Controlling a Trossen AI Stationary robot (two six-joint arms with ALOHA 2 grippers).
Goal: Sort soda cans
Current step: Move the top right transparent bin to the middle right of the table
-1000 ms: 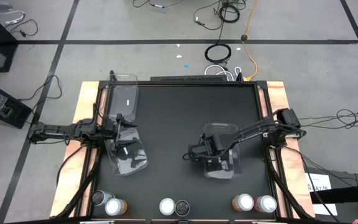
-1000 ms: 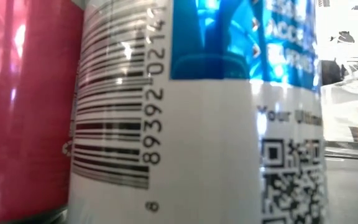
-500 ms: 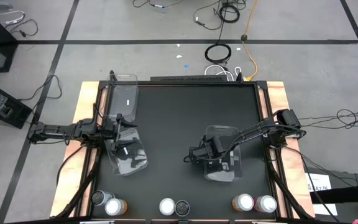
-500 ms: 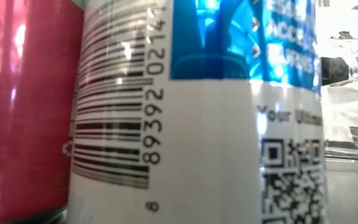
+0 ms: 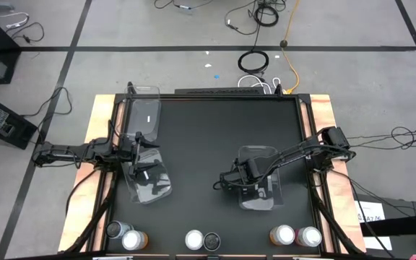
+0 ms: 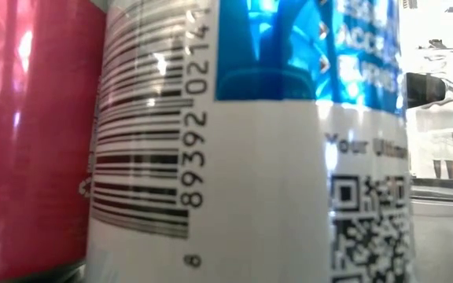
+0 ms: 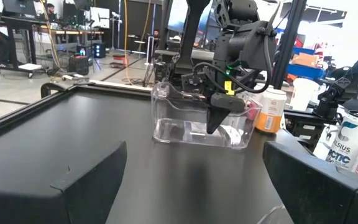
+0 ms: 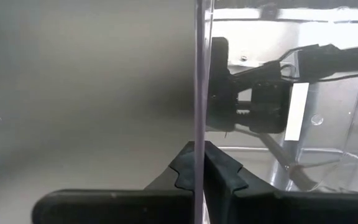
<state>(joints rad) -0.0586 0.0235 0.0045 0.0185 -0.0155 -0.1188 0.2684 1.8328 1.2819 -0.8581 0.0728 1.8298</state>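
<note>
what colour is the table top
Matte black table top, clearest in the high view.

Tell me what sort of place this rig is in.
Likely a robotics lab or workshop. Loose cables lie on the tiled floor behind the black table, and the left wrist view shows desks with monitors and equipment across the open room.
</note>
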